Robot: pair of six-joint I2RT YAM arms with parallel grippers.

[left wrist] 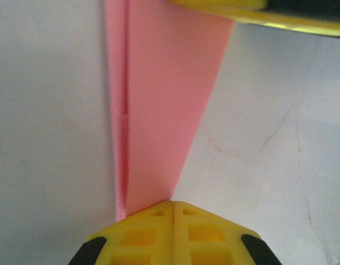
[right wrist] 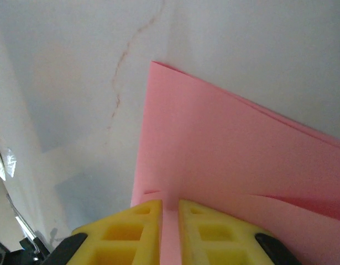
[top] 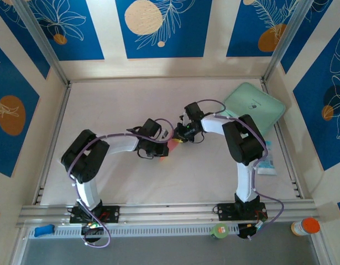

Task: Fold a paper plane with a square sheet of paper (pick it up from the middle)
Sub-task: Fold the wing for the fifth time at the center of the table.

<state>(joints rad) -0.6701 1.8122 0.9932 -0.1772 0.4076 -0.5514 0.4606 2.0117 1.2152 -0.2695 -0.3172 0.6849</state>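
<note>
The square sheet of paper (top: pixel 174 148) is salmon pink and folded into a narrow pointed shape with a long crease. It hangs between the two grippers at the middle of the table. In the left wrist view the paper (left wrist: pixel 164 105) narrows down to my left gripper (left wrist: pixel 173 203), whose yellow jaws are pressed together at its tip. One yellow finger of the other gripper (left wrist: pixel 258 14) shows at the paper's wide end. In the right wrist view the paper (right wrist: pixel 225 160) runs into the thin gap between the jaws of my right gripper (right wrist: pixel 170 205), which is not yet shut on it.
A mint-green pad (top: pixel 254 106) lies at the back right against the wall. A white and blue packet (top: pixel 267 160) rests by the right rail. An orange-capped bottle (top: pixel 306 226), a green item (top: pixel 219 230) and a blue item (top: pixel 43 229) sit along the near edge.
</note>
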